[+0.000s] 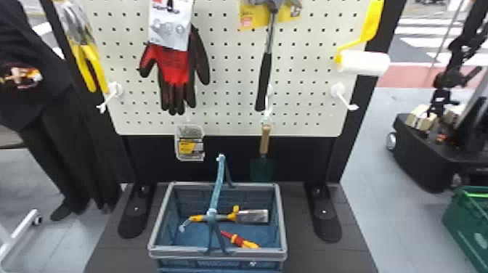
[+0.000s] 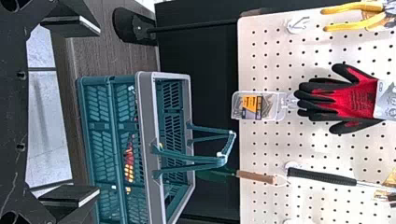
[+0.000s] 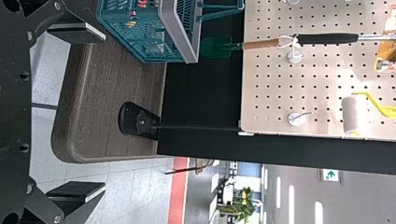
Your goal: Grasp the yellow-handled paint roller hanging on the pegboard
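The paint roller point(image 1: 365, 62) hangs at the pegboard's point(image 1: 232, 94) upper right corner, its white sleeve lying level and its yellow handle point(image 1: 371, 21) rising past the top edge. In the right wrist view the roller point(image 3: 351, 115) is far off, beyond my right gripper point(image 3: 77, 112), which is open and holds nothing. My left gripper point(image 2: 70, 109) is likewise open and empty, facing the basket point(image 2: 144, 140) and the board's glove side from a distance.
On the board hang yellow pliers point(image 1: 87, 61), a red and black glove point(image 1: 174, 69), a hammer point(image 1: 264, 69), a trowel point(image 1: 264, 152) and a screw packet point(image 1: 189, 142). Below stands a blue basket point(image 1: 218, 251) with tools. A person in black point(image 1: 54, 119) stands left; a cart point(image 1: 435, 145) and green crate point(image 1: 468, 221) are right.
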Robot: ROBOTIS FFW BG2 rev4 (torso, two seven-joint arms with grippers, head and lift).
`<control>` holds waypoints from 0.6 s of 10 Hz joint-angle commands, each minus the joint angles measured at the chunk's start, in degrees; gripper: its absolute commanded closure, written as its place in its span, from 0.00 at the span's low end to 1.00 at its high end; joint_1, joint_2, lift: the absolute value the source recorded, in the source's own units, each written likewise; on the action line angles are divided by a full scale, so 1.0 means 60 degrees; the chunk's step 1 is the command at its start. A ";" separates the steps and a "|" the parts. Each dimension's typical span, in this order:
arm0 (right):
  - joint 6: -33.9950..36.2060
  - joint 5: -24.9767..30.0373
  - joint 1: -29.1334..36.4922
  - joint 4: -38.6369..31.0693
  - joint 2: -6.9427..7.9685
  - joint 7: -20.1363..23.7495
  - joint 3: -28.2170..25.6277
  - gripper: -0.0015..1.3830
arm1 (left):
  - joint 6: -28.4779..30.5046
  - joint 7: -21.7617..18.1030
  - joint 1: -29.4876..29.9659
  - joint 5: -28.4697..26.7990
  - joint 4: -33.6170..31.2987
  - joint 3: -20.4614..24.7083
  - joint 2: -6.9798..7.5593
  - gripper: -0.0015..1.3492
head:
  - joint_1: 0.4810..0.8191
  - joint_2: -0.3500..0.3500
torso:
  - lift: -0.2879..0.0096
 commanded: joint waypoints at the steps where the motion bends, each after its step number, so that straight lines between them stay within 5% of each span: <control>1: 0.0018 -0.0007 0.0020 -0.0037 0.0009 0.0001 0.0000 0.13 | 0.0025 0.0000 -0.0005 -0.0001 0.0001 -0.0003 0.0000 0.09 | 0.20 0.50 | 0.63; 6: 0.0106 -0.0125 0.0000 -0.0130 0.0009 0.0001 0.0000 0.13 | 0.0039 0.0000 -0.0087 0.0014 -0.0023 -0.0003 0.0044 0.09 | 0.20 0.50 | 0.63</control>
